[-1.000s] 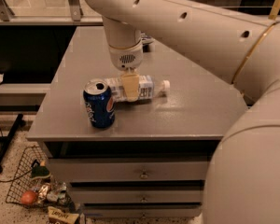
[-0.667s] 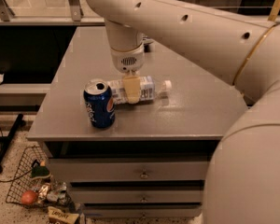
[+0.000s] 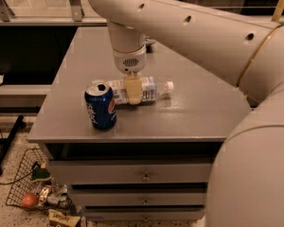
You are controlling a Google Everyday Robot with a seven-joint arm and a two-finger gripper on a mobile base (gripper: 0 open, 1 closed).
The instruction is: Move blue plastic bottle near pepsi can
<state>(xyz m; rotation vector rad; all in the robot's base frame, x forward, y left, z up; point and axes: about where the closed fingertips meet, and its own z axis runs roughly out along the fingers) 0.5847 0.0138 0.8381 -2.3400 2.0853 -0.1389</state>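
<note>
Camera view, looking down on a grey table (image 3: 189, 122) with drawers (image 3: 144, 176) beneath. Near the front left edge, standing upright: pepsi can (image 3: 100, 107), dark opening in its silver top. Just behind it and to the right, lying on its side with cap pointing right: blue plastic bottle (image 3: 150, 89). Reaching down from a large cream arm (image 3: 194, 27): gripper (image 3: 134, 94), opening around the bottle's middle, near finger (image 3: 133, 86) flat across the label, far one hidden. On the floor at lower left, a wire basket (image 3: 19, 193) of litter.
</note>
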